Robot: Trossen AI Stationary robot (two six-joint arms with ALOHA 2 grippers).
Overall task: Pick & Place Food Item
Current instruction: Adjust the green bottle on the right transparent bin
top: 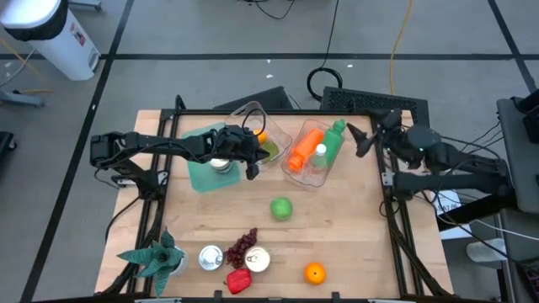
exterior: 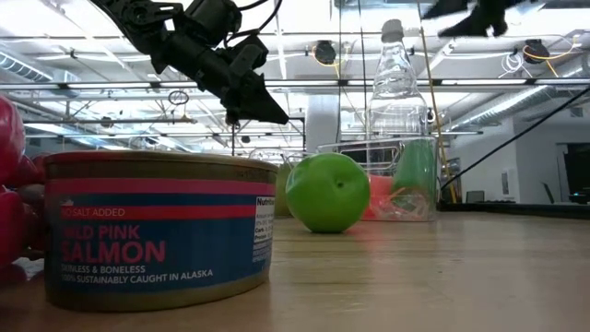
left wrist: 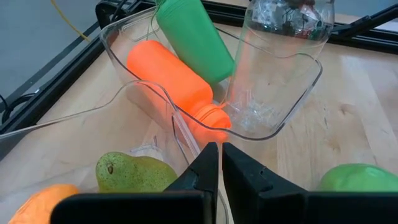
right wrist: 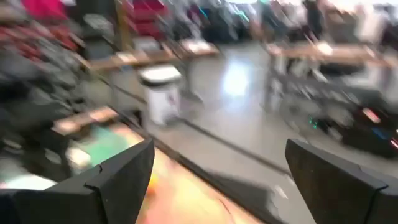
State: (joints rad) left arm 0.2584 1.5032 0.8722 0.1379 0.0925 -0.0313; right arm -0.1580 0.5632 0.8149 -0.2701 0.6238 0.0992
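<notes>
bottles (top: 313,148) in bin (top: 296,175), apple (top: 281,209) in front

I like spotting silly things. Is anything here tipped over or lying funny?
Yes. In the clear bin, the orange bottle and green bottle lie tipped on their sides, crossing over its rim. Everything else looks settled.

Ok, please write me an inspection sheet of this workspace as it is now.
Surface: wooden table, bare in the middle.
Job's things: green apple, orange, grapes, pear in a clear bin.
Clutter: second clear bin with bottles, salmon can, plant.
Tools: left tool shut, empty, over the bins; right tool open, empty, at the table's right edge.
Cables: loops on the floor.
Surroundings: white bin.
</notes>
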